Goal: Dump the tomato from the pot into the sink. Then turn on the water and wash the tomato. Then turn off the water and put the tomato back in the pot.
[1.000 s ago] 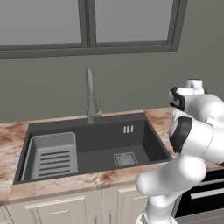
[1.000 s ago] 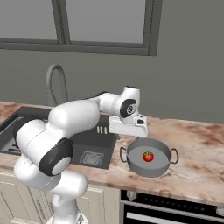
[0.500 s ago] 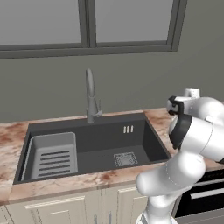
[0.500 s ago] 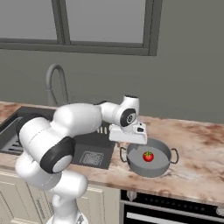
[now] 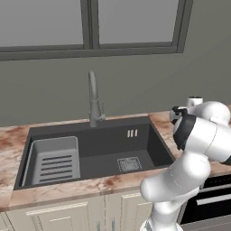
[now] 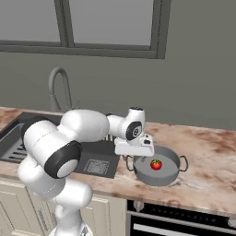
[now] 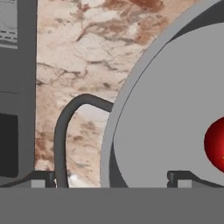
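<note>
The grey pot (image 6: 167,174) stands on the marble counter just right of the sink (image 6: 11,134), and the small red tomato (image 6: 156,164) lies inside it. My gripper (image 6: 134,156) hangs low over the pot's left handle. In the hand view my gripper (image 7: 111,179) is open. One fingertip is outside the dark loop handle (image 7: 65,127) and the other is inside the pot (image 7: 166,109). The tomato (image 7: 216,144) shows at the right edge. In the left base view, the dark sink (image 5: 103,140) has a tall faucet (image 5: 93,97) behind it.
A ribbed grey rack (image 5: 56,160) fills the sink's left half, and a square drain grate (image 5: 129,164) sits right of it. An oven front (image 6: 184,216) lies below the counter under the pot. Bare marble counter (image 6: 212,161) stretches right of the pot.
The hand has come down and slightly forward toward the pot's left handle. Its jaws stay open. Pot and tomato have not moved.
</note>
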